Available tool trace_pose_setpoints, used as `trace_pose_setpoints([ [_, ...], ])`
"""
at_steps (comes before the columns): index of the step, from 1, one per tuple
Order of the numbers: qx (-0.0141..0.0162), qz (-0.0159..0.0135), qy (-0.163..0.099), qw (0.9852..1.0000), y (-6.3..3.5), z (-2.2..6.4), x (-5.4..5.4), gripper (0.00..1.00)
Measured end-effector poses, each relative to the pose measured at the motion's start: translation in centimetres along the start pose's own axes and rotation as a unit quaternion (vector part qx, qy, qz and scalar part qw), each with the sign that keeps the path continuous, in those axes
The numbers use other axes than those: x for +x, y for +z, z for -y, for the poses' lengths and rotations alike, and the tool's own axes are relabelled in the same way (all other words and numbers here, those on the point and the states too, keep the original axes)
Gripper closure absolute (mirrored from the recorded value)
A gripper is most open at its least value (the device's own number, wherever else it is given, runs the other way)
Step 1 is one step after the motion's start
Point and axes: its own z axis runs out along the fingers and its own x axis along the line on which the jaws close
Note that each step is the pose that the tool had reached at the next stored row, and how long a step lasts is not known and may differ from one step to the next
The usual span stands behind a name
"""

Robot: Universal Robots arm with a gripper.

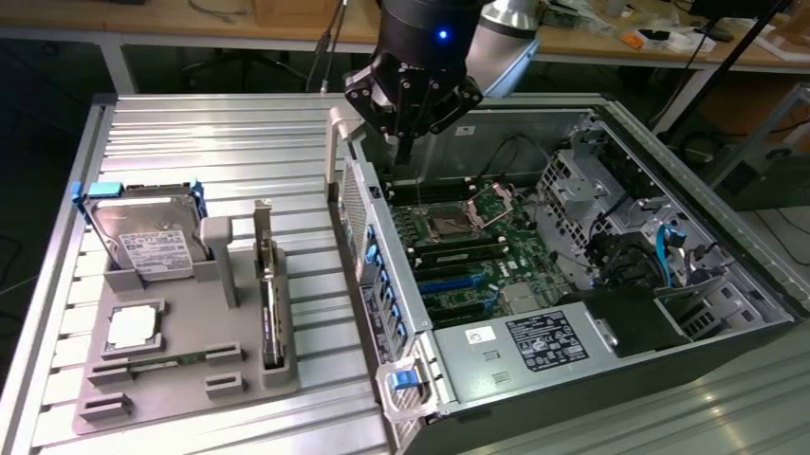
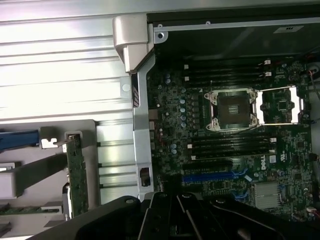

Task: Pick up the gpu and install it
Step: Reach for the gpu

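The gpu stands on edge in a slot of the grey holder, a thin green card with a silver bracket at its far end. In the wrist view the gpu shows as a narrow green strip beside the case wall. My gripper hangs over the far corner of the open computer case, above the motherboard and well away from the gpu. Its fingers are shut with nothing between them. In the wrist view the dark gripper shows below the blue expansion slot.
A silver hard drive with blue tabs leans in the holder on the exterior view's left, with a processor chip in front of it. Inside the case are the open CPU socket, memory slots, cables and a drive cage. A ribbed metal table lies beneath.
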Motion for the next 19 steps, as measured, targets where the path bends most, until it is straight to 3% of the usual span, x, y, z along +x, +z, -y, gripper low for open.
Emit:
trace_pose_setpoints([
  [19, 0.0, 0.0, 0.0, 1.0, -0.05, 0.18, 1.6, 0.89],
])
